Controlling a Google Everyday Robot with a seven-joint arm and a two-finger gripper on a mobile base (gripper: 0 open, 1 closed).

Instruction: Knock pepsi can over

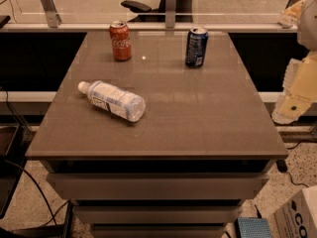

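- Not much progress to report, so far as we can see. The pepsi can [196, 46], the small dark blue metal drink can with a silver top and a pale label patch, is standing upright on the far right part of the grey-brown flat tabletop [198, 128]. So the knock-over isn't done yet.
- The gripper [293, 100], a pale cream-coloured bit of arm, is off the right edge of the table. It's nearer to us than the can and well apart from it, touching nothing. Honestly we can't tell whether it's open or closed from here.
- The red Coca-Cola can [120, 40] stands upright on the far left, well apart from the blue one, so we reckon there's little risk of clipping it by mistake.
- A clear plastic water bottle with a white cap [113, 100] lies on its side on the near left, out of the way.
- What's left, as we judge it, is basically everything: swing in over the table, reach the blue can and tip it.
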